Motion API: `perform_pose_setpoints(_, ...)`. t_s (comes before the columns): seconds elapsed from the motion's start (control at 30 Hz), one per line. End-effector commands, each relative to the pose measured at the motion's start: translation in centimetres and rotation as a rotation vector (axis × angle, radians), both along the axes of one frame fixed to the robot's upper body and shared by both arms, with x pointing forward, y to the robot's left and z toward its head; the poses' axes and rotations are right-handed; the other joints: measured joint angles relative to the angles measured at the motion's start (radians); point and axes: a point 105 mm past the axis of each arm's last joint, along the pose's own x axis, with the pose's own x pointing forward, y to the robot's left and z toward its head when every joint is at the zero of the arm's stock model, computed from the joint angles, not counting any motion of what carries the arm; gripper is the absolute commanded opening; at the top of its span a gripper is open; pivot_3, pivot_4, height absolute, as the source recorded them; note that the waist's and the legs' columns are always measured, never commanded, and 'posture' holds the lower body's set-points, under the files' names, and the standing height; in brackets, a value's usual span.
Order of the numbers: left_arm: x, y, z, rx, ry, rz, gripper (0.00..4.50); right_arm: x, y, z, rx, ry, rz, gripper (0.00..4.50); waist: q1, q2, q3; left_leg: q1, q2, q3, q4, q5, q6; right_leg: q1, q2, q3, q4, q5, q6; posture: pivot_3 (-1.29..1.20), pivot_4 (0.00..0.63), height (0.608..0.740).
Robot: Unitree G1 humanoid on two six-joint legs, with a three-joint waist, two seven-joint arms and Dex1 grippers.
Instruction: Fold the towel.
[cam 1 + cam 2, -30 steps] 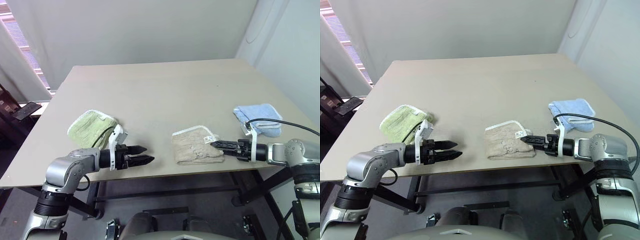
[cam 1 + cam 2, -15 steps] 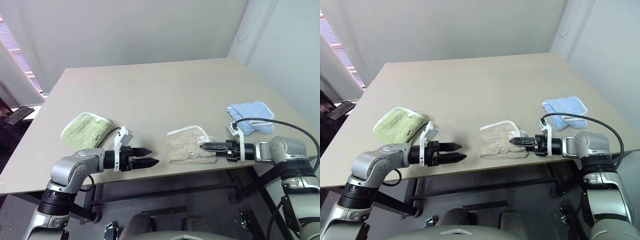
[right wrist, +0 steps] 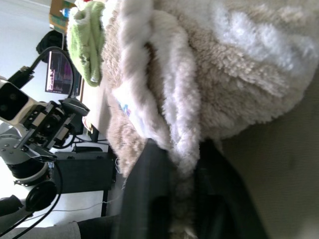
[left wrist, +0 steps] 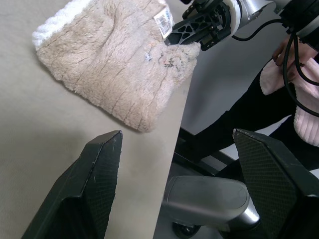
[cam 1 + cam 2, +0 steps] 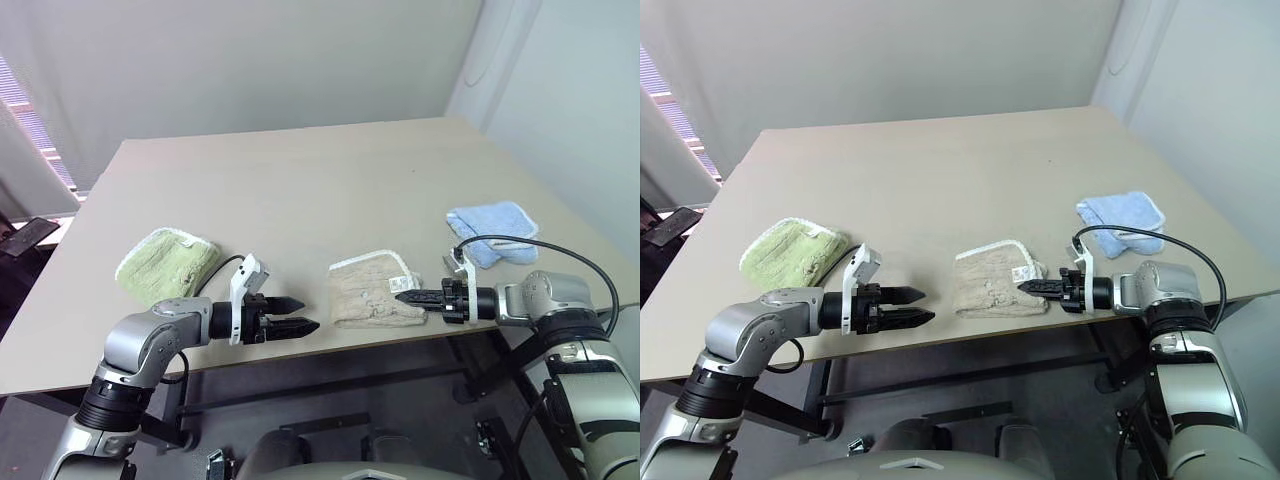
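Pale walls are framing a tan bench [image 5: 300, 170] w/ three cloths near its front edge. Beige towel [image 5: 372, 292] is lying front-centre, already folded into a small flat pad; edges aren't squared. Right gripper [image 5: 404, 296] is pinching the towel's corded right edge, fingers clamped around the hem in the right wrist view. Left gripper [image 5: 303, 314] is hovering just beside the towel's left edge, fingers spread, holding nothing. Green cloth [image 5: 165, 266] and blue cloth [image 5: 490, 222] are sitting untouched either side. Remaining, prob.: lifting that edge over and flattening.
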Motion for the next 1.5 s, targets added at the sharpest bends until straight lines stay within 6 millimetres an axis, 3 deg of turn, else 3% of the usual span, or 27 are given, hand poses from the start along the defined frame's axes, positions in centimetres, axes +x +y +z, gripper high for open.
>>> perform_pose_setpoints(0.03,0.4,-0.2,1.2,-0.011,-0.051,-0.01,3.75,-0.3,1.0,0.5,0.045,-0.013,0.023,0.01,0.003,0.0,0.0,0.0,0.0,0.0,0.0,0.0,0.0,0.0,0.0,0.0,0.0,0.0,0.0,0.0,0.0,0.736)
perform_pose_setpoints(0.13,0.7,-0.3,1.3,-0.016,-0.053,-0.004,3.75,0.3,1.1,3.0,0.114,-0.104,-0.015,0.01,0.008,0.002,0.002,0.0,0.0,0.0,-0.001,0.0,0.0,0.0,0.0,0.0,0.001,0.0,0.0,0.0,0.0,0.736)
perform_pose_setpoints(0.23,0.9,-0.3,1.4,-0.015,-0.061,-0.003,3.75,1.8,0.3,6.6,0.152,-0.263,-0.119,0.01,0.009,0.009,0.006,-0.001,0.0,0.0,-0.002,0.0,0.0,-0.003,0.0,0.0,0.002,0.0,0.0,0.0,0.0,0.736)
perform_pose_setpoints(0.4,1.3,-0.5,1.3,-0.021,-0.061,-0.005,3.75,2.6,-0.9,12.3,0.205,-0.515,-0.282,0.01,0.014,0.01,0.006,-0.003,0.0,-0.001,-0.002,0.0,0.0,-0.005,0.0,0.0,0.002,0.0,0.0,0.0,0.0,0.736)
perform_pose_setpoints(0.5,1.5,-0.6,1.1,-0.022,-0.062,-0.01,3.75,3.6,-2.7,15.2,0.229,-0.648,-0.49,0.01,0.012,0.01,0.005,-0.005,0.0,0.0,-0.002,0.0,0.0,-0.006,0.0,0.0,0.0,0.0,0.0,0.0,0.0,0.736)
perform_pose_setpoints(0.63,1.8,-1.0,1.1,-0.034,-0.067,-0.013,3.75,5.1,-7.1,17.1,0.225,-0.706,-0.82,0.01,0.014,0.01,0.006,-0.01,-0.002,0.0,-0.002,0.0,0.0,-0.008,0.0,0.0,-0.001,0.0,0.0,0.0,0.0,0.736)
perform_pose_setpoints(0.73,2.0,-1.3,0.8,-0.037,-0.07,-0.014,3.75,5.5,-10.2,17.0,0.205,-0.698,-0.991,0.01,0.014,0.01,0.006,-0.01,-0.002,0.0,-0.003,0.0,0.0,-0.009,0.0,0.0,-0.002,0.0,0.0,0.0,0.0,0.736)
perform_pose_setpoints(0.87,2.1,-1.6,0.6,-0.048,-0.07,-0.007,3.75,5.7,-12.2,16.4,0.152,-0.689,-1.118,0.01,0.006,0.011,0.006,-0.011,-0.001,0.0,-0.003,0.0,0.0,-0.009,0.0,0.0,-0.002,0.0,0.0,0.0,0.0,0.736)
perform_pose_setpoints(1.0,2.3,-1.8,0.2,-0.05,-0.071,0.002,3.75,6.0,-14.1,13.4,0.096,-0.602,-1.239,0.01,0.005,0.012,0.006,-0.011,-0.001,0.0,-0.004,0.001,0.0,-0.009,0.0,0.0,-0.001,0.0,0.0,0.0,0.0,0.736)
perform_pose_setpoints(1.27,2.4,-2.2,-0.2,-0.059,-0.069,0.018,3.75,6.2,-15.2,7.7,-0.014,-0.47,-1.314,0.01,0.006,0.014,0.006,-0.011,-0.001,0.0,-0.002,0.001,0.0,-0.008,-0.001,0.0,-0.001,0.0,0.0,0.0,0.0,0.736)
perform_pose_setpoints(1.5,2.3,-2.4,-0.3,-0.061,-0.061,0.02,3.75,6.6,-15.7,7.6,-0.023,-0.465,-1.334,0.01,0.007,0.014,0.006,-0.011,-0.001,0.0,-0.002,0.001,0.0,-0.008,0.0,0.0,-0.001,0.0,0.0,0.0,0.0,0.736)
